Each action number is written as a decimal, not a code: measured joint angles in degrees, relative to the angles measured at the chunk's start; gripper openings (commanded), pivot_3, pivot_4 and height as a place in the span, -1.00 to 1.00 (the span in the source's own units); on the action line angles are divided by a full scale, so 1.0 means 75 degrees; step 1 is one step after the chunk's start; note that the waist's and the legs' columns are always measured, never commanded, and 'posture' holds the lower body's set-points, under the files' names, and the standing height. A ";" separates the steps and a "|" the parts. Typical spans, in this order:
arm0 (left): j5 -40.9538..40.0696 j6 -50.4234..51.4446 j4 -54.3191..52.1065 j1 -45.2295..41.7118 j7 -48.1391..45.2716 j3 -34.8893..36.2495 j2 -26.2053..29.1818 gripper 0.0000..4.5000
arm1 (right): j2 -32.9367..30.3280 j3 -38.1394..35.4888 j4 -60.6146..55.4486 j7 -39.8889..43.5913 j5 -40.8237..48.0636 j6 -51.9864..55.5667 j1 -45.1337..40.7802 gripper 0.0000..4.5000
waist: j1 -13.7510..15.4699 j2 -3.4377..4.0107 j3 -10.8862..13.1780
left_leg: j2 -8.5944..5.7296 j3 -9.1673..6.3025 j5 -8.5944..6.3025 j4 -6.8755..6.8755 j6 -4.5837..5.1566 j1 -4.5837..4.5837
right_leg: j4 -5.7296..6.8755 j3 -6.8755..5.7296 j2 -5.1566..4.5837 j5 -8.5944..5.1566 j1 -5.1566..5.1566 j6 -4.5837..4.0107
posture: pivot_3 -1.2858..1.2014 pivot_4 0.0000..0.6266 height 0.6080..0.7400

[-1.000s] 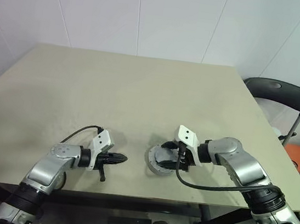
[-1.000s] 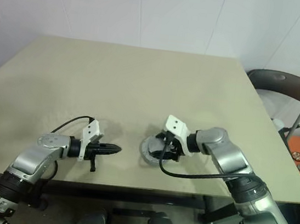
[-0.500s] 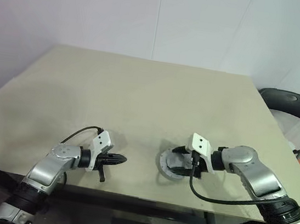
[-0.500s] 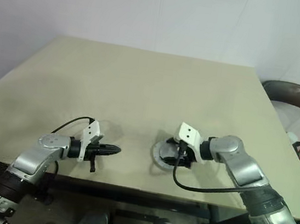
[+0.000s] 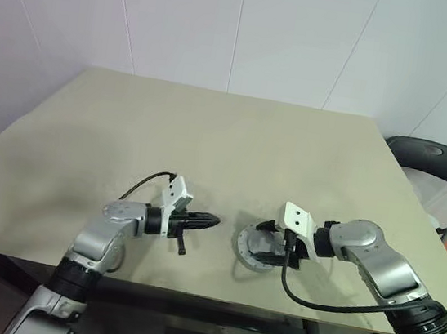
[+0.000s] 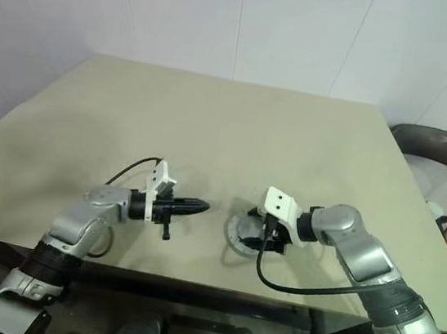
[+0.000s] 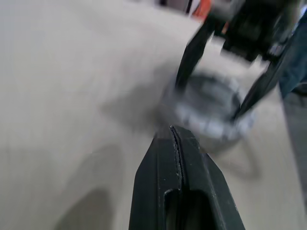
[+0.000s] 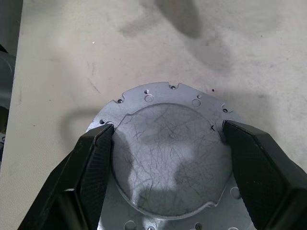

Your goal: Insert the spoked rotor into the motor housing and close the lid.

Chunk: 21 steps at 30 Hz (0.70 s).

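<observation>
Beige table (image 5: 210, 141), lid (image 8: 169, 158) between right gripper (image 8: 168, 167) fingers

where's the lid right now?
The lid lies flat on the table near its front edge, right of centre in the head views, between the fingers of the right gripper. The shut left gripper points at it from the left.

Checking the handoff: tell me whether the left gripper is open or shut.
Shut. The left gripper has its two black fingers pressed together with nothing between them, pointing toward the round grey metal part.
</observation>
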 measured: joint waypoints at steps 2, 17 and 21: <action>-0.0180 0.0165 -0.0102 -0.0249 -0.0142 -0.0118 -0.0125 -1.00 | 0.0000 0.0021 0.0005 0.0006 -0.0009 0.0000 -0.0027 0.44 | -0.0001 0.0000 0.0000 | 0.0000 -0.0001 0.0000 -0.0001 0.0001 0.0000 | 0.0000 0.0000 0.0003 0.0000 0.0000 0.0001 | 0.03 -1.00 1.00; 0.1197 -0.0910 0.2499 -0.1432 -0.0247 -0.1569 -0.1146 -1.00 | 0.0272 0.0073 0.0128 -0.0064 -0.0051 0.0288 -0.0213 0.44 | -0.0150 0.0001 -0.0010 | 0.0005 -0.0001 0.0001 0.0001 0.0001 0.0016 | 0.0004 0.0001 0.0010 -0.0002 0.0005 0.0006 | 0.03 -1.00 1.00; 0.1460 -0.1390 0.2746 -0.1438 -0.0224 -0.1676 -0.1250 -1.00 | 0.0353 -0.0102 0.0056 -0.0140 -0.0001 0.0550 -0.0077 0.44 | -0.0145 0.0013 -0.0031 | 0.0005 -0.0001 0.0001 0.0004 0.0001 0.0016 | 0.0004 0.0001 0.0009 -0.0003 0.0007 0.0008 | 0.03 -1.00 1.00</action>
